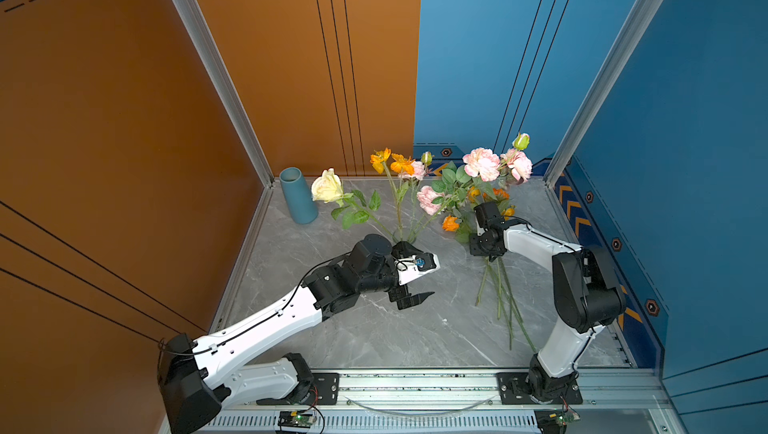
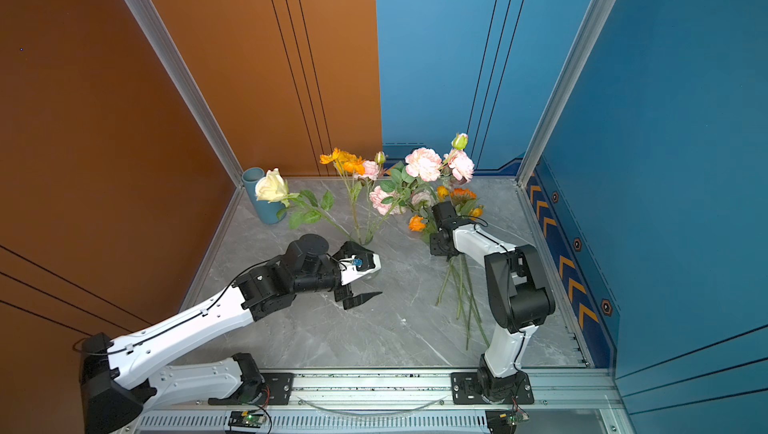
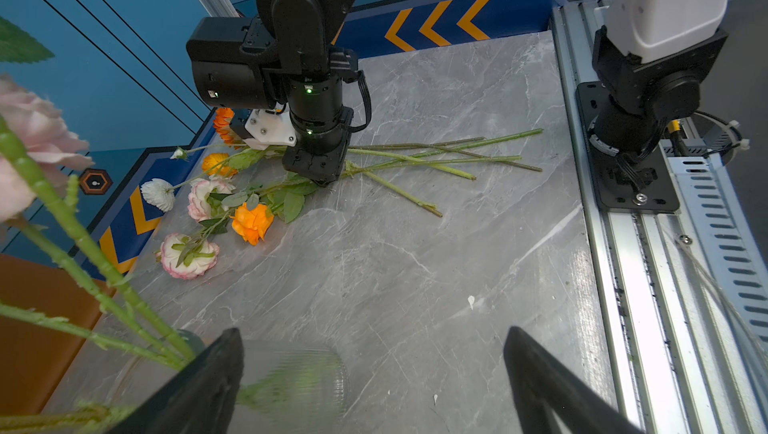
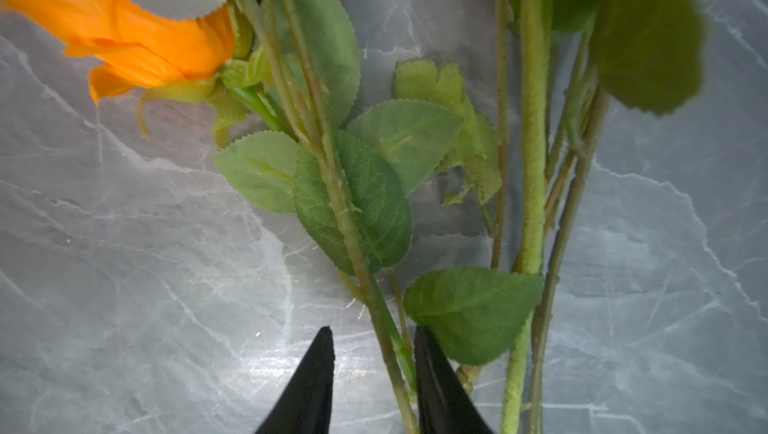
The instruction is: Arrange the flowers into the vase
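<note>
The left end effector (image 3: 374,330) is standing wide open at the clear ribbed glass vase (image 3: 299,382). The vase is sitting beyond one of its two black fingers (image 3: 199,386), which crosses in front of it; whether that finger is touching the glass I cannot tell. The vase is standing on the grey marble desk (image 1: 374,328) and is holding several flowers: a cream-yellow rose (image 1: 327,187) leaning out to its left, orange poppies (image 1: 390,161) rising behind it, and pink roses (image 1: 482,163) fanning out to its right. To the right of the vase, well apart from it, the right end effector (image 4: 372,330) is pointing down into the loose flowers (image 3: 249,220). These are lying flat on the desk, blooms farther back than the vase and bare stem ends nearer the front. Its jaws are standing narrow, with one thin green stem (image 4: 352,241) running between them. The stem is lying against one finger while a gap is showing at the other. A teal vase (image 1: 297,195) is standing behind and to the left of the glass vase.
</note>
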Available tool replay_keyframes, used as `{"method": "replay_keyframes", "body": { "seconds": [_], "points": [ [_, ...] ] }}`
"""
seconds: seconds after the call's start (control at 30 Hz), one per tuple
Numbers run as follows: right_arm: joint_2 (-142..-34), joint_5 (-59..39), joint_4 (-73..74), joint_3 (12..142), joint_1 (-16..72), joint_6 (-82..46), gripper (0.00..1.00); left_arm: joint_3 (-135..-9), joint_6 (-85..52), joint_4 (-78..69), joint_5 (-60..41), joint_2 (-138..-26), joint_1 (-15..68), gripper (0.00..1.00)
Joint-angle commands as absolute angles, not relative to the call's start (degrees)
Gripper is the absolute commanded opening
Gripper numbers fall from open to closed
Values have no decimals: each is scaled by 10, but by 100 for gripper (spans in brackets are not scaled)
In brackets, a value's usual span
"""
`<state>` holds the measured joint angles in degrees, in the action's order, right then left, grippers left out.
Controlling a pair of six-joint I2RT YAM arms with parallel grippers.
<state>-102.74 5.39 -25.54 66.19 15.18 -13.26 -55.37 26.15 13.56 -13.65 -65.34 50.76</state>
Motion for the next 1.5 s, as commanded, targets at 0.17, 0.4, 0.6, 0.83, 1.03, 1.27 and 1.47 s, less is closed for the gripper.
{"method": "replay_keyframes", "body": {
  "seconds": [0.17, 0.4, 0.6, 0.83, 1.03, 1.27, 1.47],
  "points": [
    [-1059, 82, -268, 686, 153, -121, 30, -546, 268, 138, -133, -658, 511, 98],
    [-1068, 77, -268, 692, 153, -115, 23, -546, 269, 138, -133, -658, 512, 98],
    [-1067, 71, -269, 693, 154, -113, 6, -547, 268, 137, -127, -660, 512, 98],
    [-1041, 59, -269, 686, 155, -95, 0, -547, 269, 138, -125, -659, 513, 98],
    [-989, 25, -278, 680, 153, -90, 0, -548, 269, 138, -125, -658, 514, 98],
    [-939, 12, -348, 705, 142, -103, 0, -548, 269, 140, -126, -653, 514, 98],
    [-863, -33, -345, 681, 87, -166, 0, -548, 271, 141, -126, -643, 515, 98]
  ]
}}
